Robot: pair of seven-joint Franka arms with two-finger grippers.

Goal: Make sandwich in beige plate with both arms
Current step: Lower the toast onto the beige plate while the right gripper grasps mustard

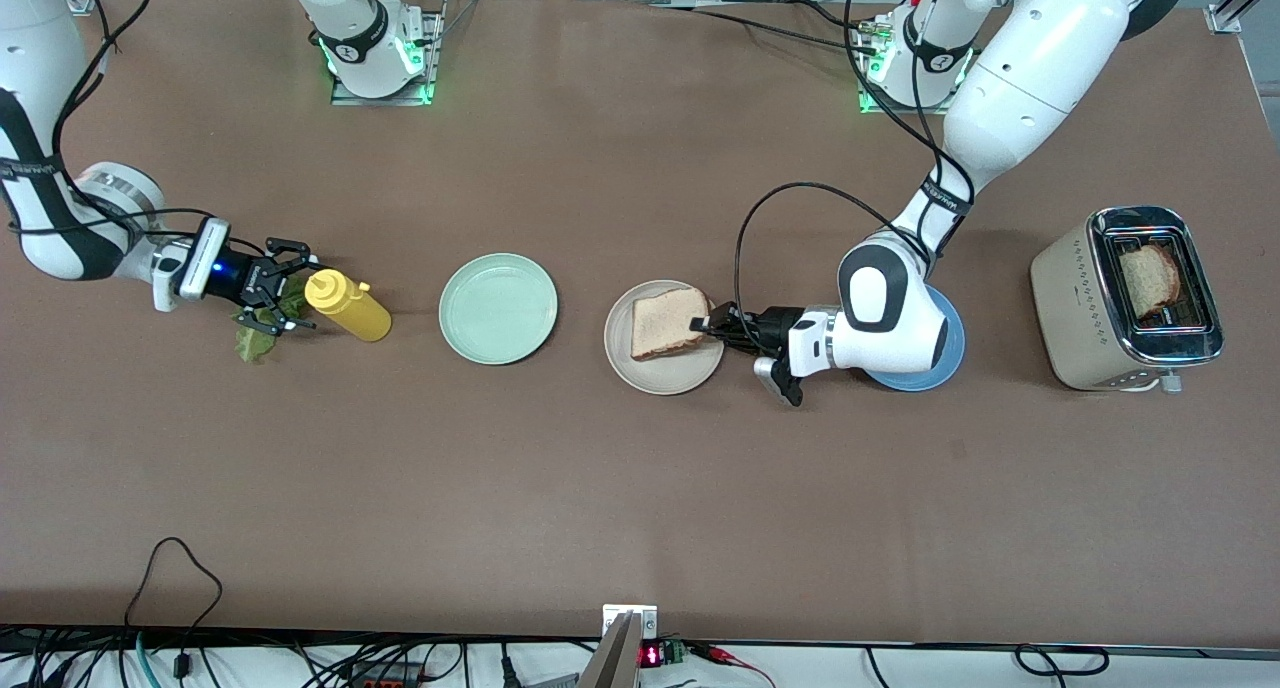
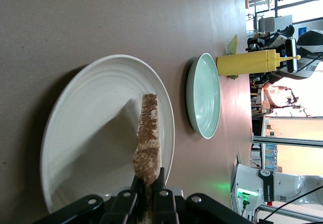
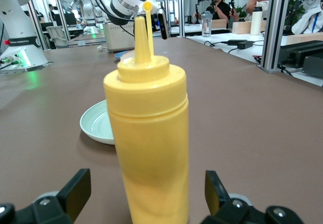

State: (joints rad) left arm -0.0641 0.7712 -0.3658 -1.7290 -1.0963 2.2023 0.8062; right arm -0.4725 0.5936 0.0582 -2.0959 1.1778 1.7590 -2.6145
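Pinching a bread slice (image 2: 148, 138) over the beige plate (image 1: 640, 373), the left hand (image 1: 712, 326) holds it roughly flat, seemingly unsupported. The right hand (image 1: 283, 290), spread, faces the mustard bottle (image 3: 149, 133).

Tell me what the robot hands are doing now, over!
Left gripper shut on bread slice over beige plate. Right gripper open, over lettuce, facing mustard bottle. Second slice in toaster.

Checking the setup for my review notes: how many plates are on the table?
3: the mint-green plate beside the mustard bottle, the beige plate holding bread, the blue plate largely hidden beneath the left arm.
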